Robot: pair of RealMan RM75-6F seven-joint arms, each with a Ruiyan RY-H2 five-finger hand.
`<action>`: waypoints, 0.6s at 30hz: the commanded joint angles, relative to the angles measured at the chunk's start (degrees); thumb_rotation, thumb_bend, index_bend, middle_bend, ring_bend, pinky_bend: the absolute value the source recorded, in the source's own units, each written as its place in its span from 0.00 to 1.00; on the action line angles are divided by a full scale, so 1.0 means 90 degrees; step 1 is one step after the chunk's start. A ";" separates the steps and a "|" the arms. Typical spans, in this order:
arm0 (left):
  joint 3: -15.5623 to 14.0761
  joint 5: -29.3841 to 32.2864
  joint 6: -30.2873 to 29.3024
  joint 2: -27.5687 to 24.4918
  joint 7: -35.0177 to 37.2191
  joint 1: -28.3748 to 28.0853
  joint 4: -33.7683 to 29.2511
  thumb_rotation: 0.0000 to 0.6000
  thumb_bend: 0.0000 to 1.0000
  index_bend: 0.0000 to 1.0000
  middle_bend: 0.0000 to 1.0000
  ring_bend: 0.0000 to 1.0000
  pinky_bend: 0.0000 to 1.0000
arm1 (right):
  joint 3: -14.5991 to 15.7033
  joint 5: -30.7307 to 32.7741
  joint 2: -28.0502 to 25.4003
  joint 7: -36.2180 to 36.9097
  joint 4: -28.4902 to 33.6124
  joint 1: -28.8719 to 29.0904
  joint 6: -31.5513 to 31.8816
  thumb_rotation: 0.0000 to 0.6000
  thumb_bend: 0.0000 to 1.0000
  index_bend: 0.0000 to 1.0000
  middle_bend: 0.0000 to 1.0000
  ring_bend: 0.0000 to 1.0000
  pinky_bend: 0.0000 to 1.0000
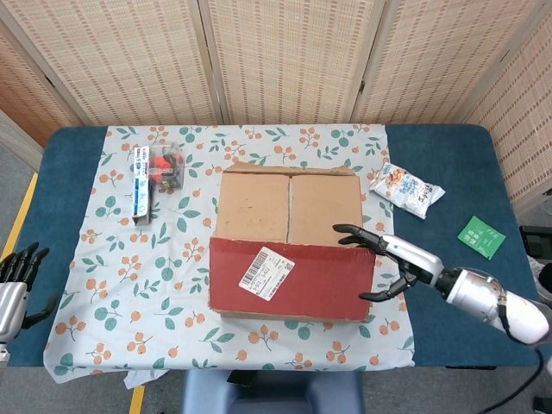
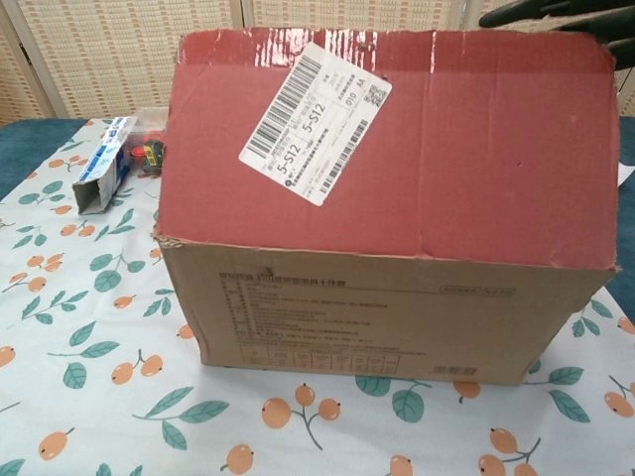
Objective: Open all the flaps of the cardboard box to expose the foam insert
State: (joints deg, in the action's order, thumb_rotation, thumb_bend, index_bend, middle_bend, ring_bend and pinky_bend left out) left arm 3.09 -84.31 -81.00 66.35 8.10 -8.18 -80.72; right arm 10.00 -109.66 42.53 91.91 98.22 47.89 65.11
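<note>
Box: cardboard box (image 1: 289,250) sits mid-counter on the patterned cloth (image 1: 103,259), long side facing the robot.
Near flap: red flap (image 1: 289,280) is lifted — in the chest view it stands steeply tilted up, hinged along the front top edge; white barcode label (image 2: 316,123) is stuck on its outer face.
Inner flaps: two plain brown inner flaps (image 1: 289,207) lie flat and closed, their seam running front to back; the foam insert cannot be seen.
Right hand: right hand (image 1: 392,259) is at the right end of the red flap, fingers spread, upper fingers at the flap's raised edge and the thumb lower by the box's right side. Contact looks likely but a firm grasp cannot be told; nothing is clenched.
Right hand, chest view: only dark fingertips (image 2: 541,10) show above the flap's top right corner.
Left hand: left hand (image 1: 17,280) is at the far left edge of the counter (image 1: 457,147), well apart from the box — fingers apart, holding nothing.
Other items: small blue-and-white carton (image 1: 140,185) and clear packet (image 1: 166,166) lie left of the box; snack bag (image 1: 405,188) and green card (image 1: 479,236) lie to its right.
</note>
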 commanded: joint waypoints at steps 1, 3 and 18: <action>-0.0007 -0.0019 -0.0011 0.0013 -0.0074 -0.0007 -0.0032 1.00 0.44 0.00 0.00 0.00 0.00 | 0.0125 -0.0140 -0.0387 -0.0273 0.0376 -0.0276 0.0418 1.00 0.27 0.00 0.00 0.10 0.19; -0.0014 -0.0033 -0.0015 0.0018 -0.0132 -0.0012 -0.0058 1.00 0.44 0.00 0.00 0.00 0.00 | 0.0183 -0.0279 -0.0582 -0.0496 0.0572 -0.0407 0.0610 1.00 0.27 0.00 0.00 0.10 0.19; -0.0176 -0.0460 -0.0286 -0.0001 -0.0444 0.0023 -0.0327 1.00 0.44 0.00 0.00 0.00 0.00 | 0.1029 -0.1969 -0.1505 -0.3290 0.2029 -0.1996 0.1643 1.00 0.27 0.00 0.00 0.10 0.19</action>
State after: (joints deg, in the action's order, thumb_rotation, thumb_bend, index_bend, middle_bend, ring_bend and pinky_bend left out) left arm 1.78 -87.97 -83.13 66.39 4.48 -8.13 -83.31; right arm 16.61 -123.34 30.39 68.63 114.08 34.62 77.41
